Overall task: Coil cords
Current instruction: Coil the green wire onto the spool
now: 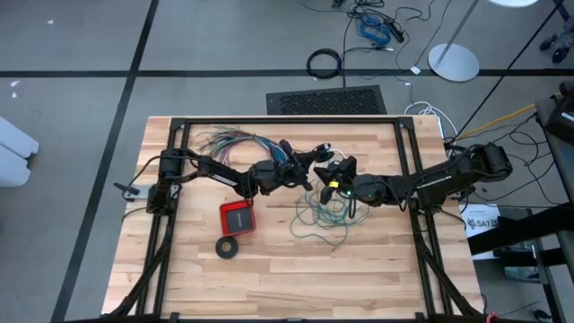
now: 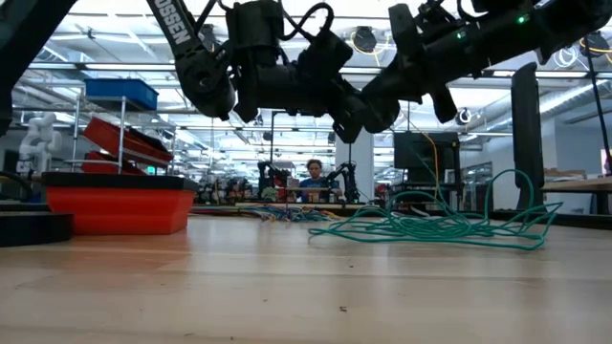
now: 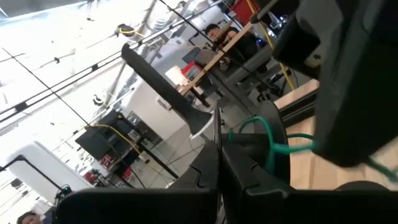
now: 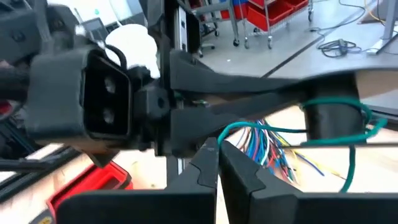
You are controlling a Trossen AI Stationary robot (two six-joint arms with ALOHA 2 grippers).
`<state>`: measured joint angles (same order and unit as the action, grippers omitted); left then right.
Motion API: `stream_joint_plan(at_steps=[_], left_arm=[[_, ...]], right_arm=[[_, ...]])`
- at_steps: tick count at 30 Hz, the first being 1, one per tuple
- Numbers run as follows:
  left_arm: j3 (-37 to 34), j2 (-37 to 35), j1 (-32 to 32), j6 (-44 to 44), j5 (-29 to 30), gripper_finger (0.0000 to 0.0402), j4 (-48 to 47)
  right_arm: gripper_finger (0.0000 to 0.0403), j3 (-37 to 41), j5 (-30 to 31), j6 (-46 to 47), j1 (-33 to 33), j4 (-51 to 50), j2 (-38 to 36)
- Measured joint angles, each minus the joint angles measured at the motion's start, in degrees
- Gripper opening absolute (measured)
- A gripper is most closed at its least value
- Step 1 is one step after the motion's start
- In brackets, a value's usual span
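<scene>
A long teal wire (image 1: 321, 215) lies in a loose tangle (image 2: 430, 227) on the wooden table, right of centre. Both arms meet above its far side. My left gripper (image 1: 316, 158) comes from the left and my right gripper (image 1: 335, 178) from the right, both raised off the table. In the right wrist view, part of the wire (image 4: 261, 129) runs from my right gripper (image 4: 217, 149) to turns wound round a black cylinder by the tips of my left gripper (image 4: 336, 118). My left gripper (image 3: 219, 155) is shut too, with a teal loop (image 3: 270, 140) beside its fingers. My left gripper has several turns of the teal wire (image 4: 339, 106) beside its shut fingers, wound round the black cylinder near their tips. The fingers lie roughly level and point toward the right arm. I cannot tell whether any wire is also pinched between them. My right gripper pinches the teal wire (image 4: 225, 135) at its fingertips. The wire runs from there in a slack arc to the turns on the black cylinder, clear of the table.
A red box (image 1: 238, 217) and a black ring (image 1: 228, 247) lie left of the tangle. A fan of many-coloured wires (image 1: 235, 141) spreads at the far left. A black frame (image 1: 287, 121) edges the table. A person sits in the room beyond (image 2: 313, 177).
</scene>
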<state>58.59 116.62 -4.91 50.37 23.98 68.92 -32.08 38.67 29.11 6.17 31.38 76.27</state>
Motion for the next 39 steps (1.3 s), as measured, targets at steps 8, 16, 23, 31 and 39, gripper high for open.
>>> stream_joint_plan(at_steps=[8, 16, 23, 31, 39], left_arm=[[-0.05, 0.0, 0.02, 1.32, 0.34, 0.0, -0.53], [-0.79, 0.0, 0.04, 1.18, 0.54, 0.0, -0.54], [-0.79, 0.0, 0.64, 1.01, 0.45, 0.0, -0.53], [-0.79, 0.0, 2.11, -0.52, -0.98, 0.0, -0.56], [-0.79, 0.0, 2.8, -2.15, -1.28, 0.0, -1.17]], right_arm=[[0.0, 0.0, 0.62, -0.01, 0.32, -4.6, -1.97], [0.0, 0.0, 3.43, -0.99, 1.6, -14.48, -8.52], [0.0, 0.0, 2.88, 0.0, 0.52, -28.98, -15.23], [0.0, 0.0, -0.25, -6.72, -3.49, -34.11, -17.57], [0.0, 0.0, -0.16, -9.63, -4.7, -40.23, -17.57]])
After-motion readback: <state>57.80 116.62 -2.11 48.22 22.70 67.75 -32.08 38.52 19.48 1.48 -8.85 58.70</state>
